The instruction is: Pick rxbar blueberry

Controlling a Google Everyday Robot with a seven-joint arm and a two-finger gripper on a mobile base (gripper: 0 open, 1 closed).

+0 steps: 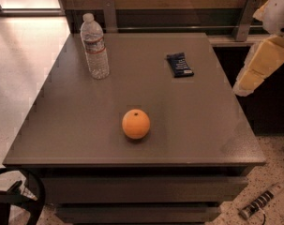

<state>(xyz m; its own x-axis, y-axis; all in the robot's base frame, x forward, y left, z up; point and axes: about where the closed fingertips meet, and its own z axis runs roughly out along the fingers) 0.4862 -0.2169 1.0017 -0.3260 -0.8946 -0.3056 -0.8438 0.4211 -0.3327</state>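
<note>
Grey tabletop (202, 125) holds the rxbar blueberry (180, 64), flat, apart to the left of the gripper (262, 64), which seemingly hangs past the edge — spread wide open. Approach stage — next, swing over the bar.

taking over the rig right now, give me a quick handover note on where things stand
Gripper: at the right edge of the camera view, off the right side of the table, well apart from the bar.
Rxbar blueberry: lying flat on the far right part of the table, nothing touching it.
Other items: a water bottle stands upright at the far left; an orange sits near the front middle. Both are well apart from the bar.
Done: nothing yet; the bar is not grasped.
Left: bring the gripper over the bar, close on it and lift it off the table.
</note>
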